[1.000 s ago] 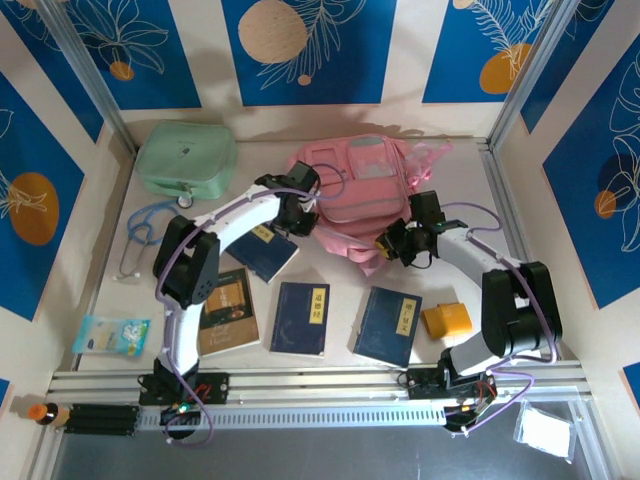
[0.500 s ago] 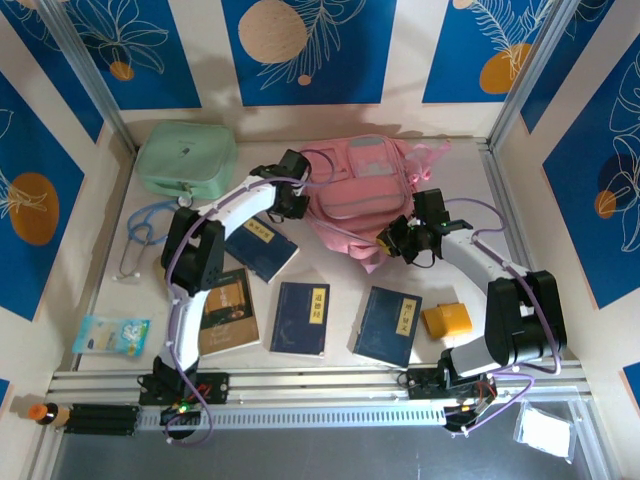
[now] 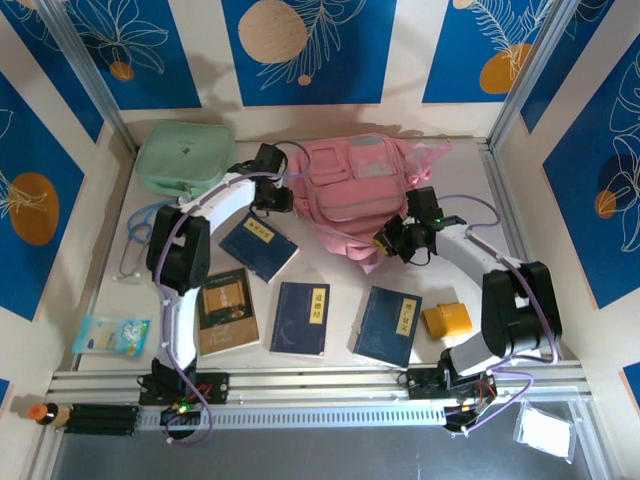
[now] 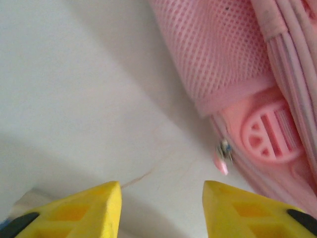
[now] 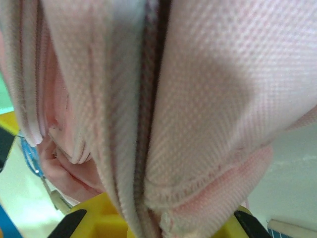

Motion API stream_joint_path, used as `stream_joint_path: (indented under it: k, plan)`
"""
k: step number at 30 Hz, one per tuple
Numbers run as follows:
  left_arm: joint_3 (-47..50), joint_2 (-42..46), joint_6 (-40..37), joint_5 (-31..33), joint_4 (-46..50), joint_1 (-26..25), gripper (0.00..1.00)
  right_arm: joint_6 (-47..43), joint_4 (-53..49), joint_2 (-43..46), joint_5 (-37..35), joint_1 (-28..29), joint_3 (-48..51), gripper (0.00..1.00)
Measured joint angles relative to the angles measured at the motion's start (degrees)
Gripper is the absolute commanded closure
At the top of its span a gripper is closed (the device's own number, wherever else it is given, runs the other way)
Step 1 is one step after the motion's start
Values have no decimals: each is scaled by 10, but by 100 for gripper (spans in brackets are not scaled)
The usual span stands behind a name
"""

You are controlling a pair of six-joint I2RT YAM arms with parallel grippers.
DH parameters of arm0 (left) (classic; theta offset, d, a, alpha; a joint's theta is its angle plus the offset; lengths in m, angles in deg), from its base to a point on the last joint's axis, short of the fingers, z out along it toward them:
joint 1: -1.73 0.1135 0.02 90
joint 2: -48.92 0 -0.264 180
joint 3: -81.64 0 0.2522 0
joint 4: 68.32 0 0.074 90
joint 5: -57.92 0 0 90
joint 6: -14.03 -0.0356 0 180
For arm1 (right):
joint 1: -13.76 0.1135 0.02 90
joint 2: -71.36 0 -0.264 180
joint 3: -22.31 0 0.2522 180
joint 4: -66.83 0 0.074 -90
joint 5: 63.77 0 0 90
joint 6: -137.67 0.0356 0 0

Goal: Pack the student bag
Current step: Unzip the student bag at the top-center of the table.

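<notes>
**Grippers at the bag, nothing packed so far**

The left gripper (image 3: 271, 192) hangs just beside the left edge of the large, soft pink fabric backpack (image 3: 360, 180). In its wrist view the yellow fingers (image 4: 89, 208) stand apart with only bare white table (image 3: 330, 268) between them. A small zipper pull (image 4: 224, 148) lies just ahead of them to the right, untouched. The right gripper (image 3: 393, 240) sits at the backpack's near right corner, closed on a fold of its pink cloth. In the right wrist view the fabric runs down between the fingers.

The backpack lies flat at the far middle of the table, front pockets up. I cannot tell whether any zip is open.

By my reading, the task is at its start:

- Three dark blue hardback books (image 3: 259, 247) (image 3: 301, 318) (image 3: 388, 325) and a brown-covered book (image 3: 227, 310) lie on the table in front of the backpack.
- A small orange block (image 3: 446, 320) rests near the right arm's base.
- A mint-green rectangular case (image 3: 186, 160), a blue stethoscope (image 3: 138, 235) and a pale blue packet (image 3: 111, 335) lie along the left side.

None of these is in the backpack. What remains is likely opening a compartment, then loading the items one at a time.
</notes>
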Motion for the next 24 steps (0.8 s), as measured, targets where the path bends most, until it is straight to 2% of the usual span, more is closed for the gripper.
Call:
stream_joint_path:
  k: [4,5,6,8,12,15,18,24]
  plan:
    - [59,73,17,-1,-7,3,37,5,1,-47,-20,25,-29,91]
    - [78,98,23,-1,-8,5,34,5,2,-60,-25,31,-38,85]
    - [96,123,30,0,-10,5,31,3,2,-69,-31,35,-47,74]
    - [130,167,43,4,-14,6,18,-6,2,-82,-50,42,-61,57]
    - [206,246,76,5,-25,12,2,-55,-8,-82,-111,47,-87,35]
    - [260,285,100,-1,-39,21,0,-95,-16,-63,-147,45,-93,24]
    - [288,287,122,-8,-49,29,0,-135,-20,-30,-166,46,-95,18]
    - [288,227,152,-33,-79,32,0,-189,-9,3,-171,57,-112,16]
